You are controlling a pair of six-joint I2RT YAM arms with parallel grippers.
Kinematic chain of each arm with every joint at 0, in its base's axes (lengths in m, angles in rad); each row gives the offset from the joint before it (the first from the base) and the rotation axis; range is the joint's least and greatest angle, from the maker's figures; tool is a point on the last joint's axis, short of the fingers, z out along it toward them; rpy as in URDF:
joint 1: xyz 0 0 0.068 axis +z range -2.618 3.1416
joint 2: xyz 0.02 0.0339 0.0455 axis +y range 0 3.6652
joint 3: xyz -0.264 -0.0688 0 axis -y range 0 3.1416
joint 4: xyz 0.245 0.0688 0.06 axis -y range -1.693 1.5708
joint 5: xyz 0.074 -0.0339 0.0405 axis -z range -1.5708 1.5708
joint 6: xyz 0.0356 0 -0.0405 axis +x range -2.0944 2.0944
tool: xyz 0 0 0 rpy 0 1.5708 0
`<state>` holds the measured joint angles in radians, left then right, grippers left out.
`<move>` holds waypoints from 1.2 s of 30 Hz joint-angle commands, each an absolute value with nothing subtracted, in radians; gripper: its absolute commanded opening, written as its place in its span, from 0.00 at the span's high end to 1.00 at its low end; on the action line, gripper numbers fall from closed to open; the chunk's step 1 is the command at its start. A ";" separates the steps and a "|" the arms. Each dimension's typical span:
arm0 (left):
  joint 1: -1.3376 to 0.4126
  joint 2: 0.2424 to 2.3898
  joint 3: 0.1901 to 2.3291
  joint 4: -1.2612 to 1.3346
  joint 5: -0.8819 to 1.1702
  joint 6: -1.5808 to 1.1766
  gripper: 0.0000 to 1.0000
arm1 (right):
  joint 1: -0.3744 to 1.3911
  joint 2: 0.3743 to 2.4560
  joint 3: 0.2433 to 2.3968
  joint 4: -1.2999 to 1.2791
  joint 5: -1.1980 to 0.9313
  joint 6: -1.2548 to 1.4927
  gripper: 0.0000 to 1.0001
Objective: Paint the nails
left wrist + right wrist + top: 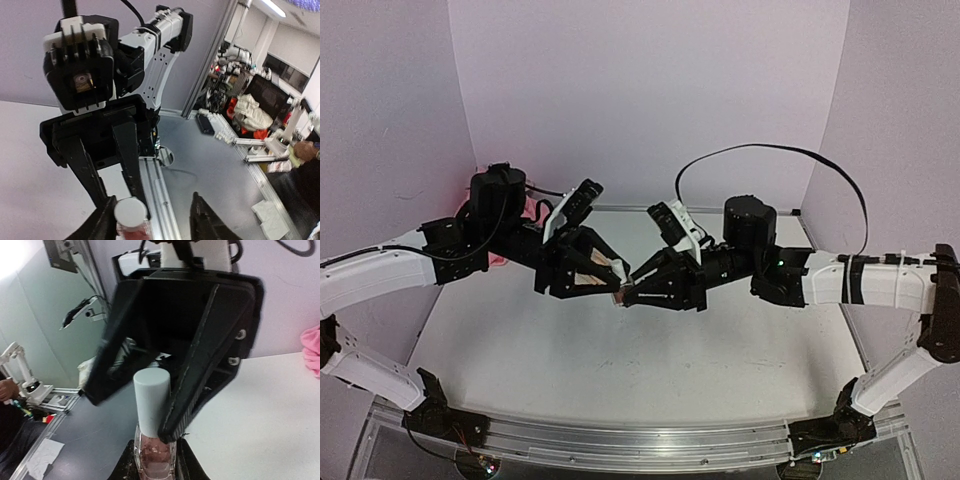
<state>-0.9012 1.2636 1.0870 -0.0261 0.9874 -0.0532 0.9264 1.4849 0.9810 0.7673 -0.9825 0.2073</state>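
Observation:
My right gripper is shut on the glass body of a small pinkish polish bottle and holds it upright in mid-air over the table's middle. Its white cap stands free above the right gripper's fingers. My left gripper faces it and is open around the cap. One left finger lies against the cap's side; the other stands apart. Pink sleeve fabric lies at the back left. The mannequin hand and its nails are hidden.
The white tabletop lies under both arms, with lilac walls on three sides. A black cable loops above the right arm. The metal rail with the arm bases runs along the near edge.

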 commanded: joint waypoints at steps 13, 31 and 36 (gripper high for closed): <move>-0.880 1.264 1.155 -0.242 0.648 -0.187 0.38 | 0.922 1.442 0.994 0.548 -0.580 -0.033 1.00; -0.886 1.361 1.216 -0.336 0.631 -0.180 0.65 | 0.959 1.487 1.037 0.510 -0.491 -0.045 1.00; -0.889 1.370 1.225 -0.359 0.597 -0.165 0.74 | 0.959 1.491 1.033 0.530 -0.479 -0.036 1.00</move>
